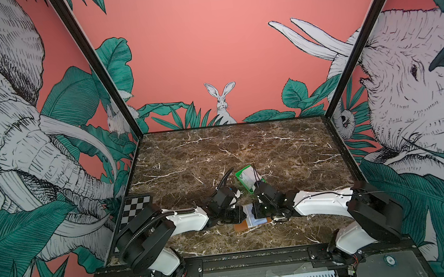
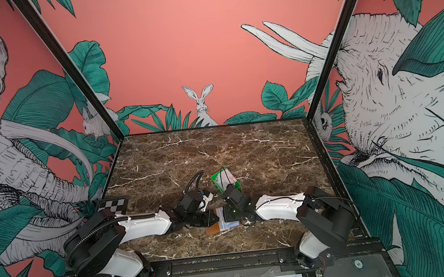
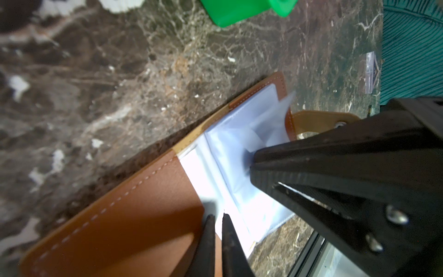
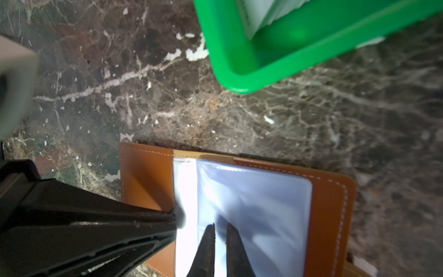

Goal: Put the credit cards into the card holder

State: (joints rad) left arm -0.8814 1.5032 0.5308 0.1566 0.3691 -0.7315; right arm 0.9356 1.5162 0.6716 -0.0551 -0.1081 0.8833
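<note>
2 arms reach inward; left pincer (image 3: pixel 217 217), right pincer (image 4: pixel 220 226) both closed, tips angled down.

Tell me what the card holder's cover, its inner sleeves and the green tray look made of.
Card holder cover: tan leather or imitation, matte, faint grain, pale stitching along the edge. Inner sleeves: thin clear soft plastic, glossy, creased with glare. Green tray: probably moulded hard plastic, smooth, semi-gloss, rounded rim.

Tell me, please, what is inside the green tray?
Pale credit cards show inside the green tray. How many cannot be told: in both top views the right arm covers the tray's near end.
</note>
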